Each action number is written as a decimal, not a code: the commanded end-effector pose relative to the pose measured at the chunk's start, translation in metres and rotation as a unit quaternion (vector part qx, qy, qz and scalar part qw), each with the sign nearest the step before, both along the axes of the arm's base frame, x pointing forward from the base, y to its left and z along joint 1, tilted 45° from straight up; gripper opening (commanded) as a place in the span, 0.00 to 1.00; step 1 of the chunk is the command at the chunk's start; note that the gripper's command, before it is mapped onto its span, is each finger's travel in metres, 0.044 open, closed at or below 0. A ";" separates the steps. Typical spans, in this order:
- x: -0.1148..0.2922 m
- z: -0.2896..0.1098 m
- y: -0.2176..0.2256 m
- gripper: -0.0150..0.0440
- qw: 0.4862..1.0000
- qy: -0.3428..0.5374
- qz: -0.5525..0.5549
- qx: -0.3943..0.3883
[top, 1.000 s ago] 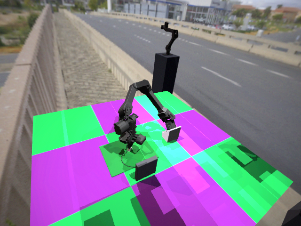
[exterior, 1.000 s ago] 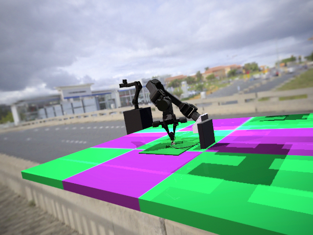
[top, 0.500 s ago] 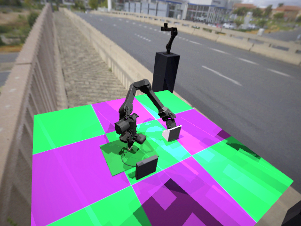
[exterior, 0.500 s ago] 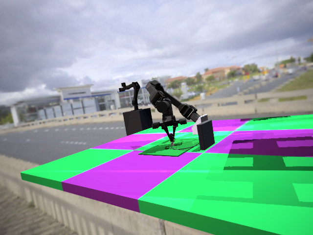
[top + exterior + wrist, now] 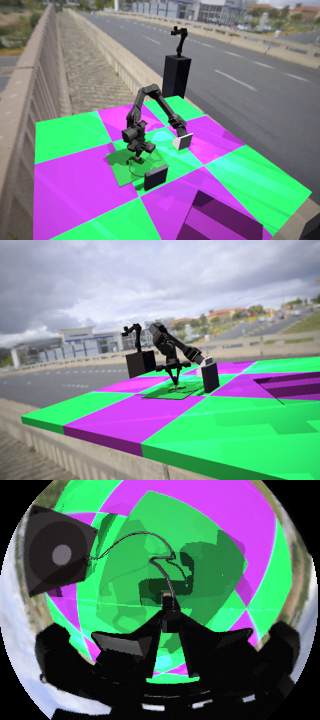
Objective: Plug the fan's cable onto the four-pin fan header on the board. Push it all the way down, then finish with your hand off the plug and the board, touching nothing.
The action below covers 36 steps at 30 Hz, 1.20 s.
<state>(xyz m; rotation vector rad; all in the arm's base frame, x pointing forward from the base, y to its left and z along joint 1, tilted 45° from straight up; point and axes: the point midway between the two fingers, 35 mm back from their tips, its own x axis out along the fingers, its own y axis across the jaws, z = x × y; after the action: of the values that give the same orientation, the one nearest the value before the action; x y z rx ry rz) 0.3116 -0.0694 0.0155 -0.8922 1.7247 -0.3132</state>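
My gripper [image 5: 138,155] [image 5: 176,385] [image 5: 168,613] points down, shut on the cable's small dark plug, low over the green board [image 5: 120,178] [image 5: 165,396] [image 5: 155,510]. The thin dark cable [image 5: 132,171] [image 5: 142,532] runs from the fingertips in a loose bend over the board to the black square fan [image 5: 156,178] [image 5: 210,378] [image 5: 45,555], which stands upright at the board's edge. A small pale part, apparently the header [image 5: 166,594], shows just beyond the fingertips in the wrist view. The fingers hide most of the plug; whether it touches or sits on the header cannot be told.
A white wedge-shaped block [image 5: 177,143] [image 5: 200,369] stands at the foot of my arm, beyond the fan. A second dark arm [image 5: 181,41] [image 5: 137,338] stands on a black pedestal [image 5: 174,74] [image 5: 139,364] behind the green and purple table [image 5: 77,180] [image 5: 129,420].
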 end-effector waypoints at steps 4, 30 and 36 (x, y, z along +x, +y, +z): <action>-0.001 -0.003 -0.003 0.25 1.000 0.002 0.002 -0.002; -0.001 -0.011 -0.010 0.30 1.000 0.000 0.002 0.000; -0.001 -0.011 -0.010 0.57 1.000 0.000 0.002 0.000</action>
<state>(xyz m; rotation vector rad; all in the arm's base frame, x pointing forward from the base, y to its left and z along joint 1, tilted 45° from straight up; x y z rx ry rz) 0.3104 -0.0791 0.0048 -0.8950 1.7233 -0.3110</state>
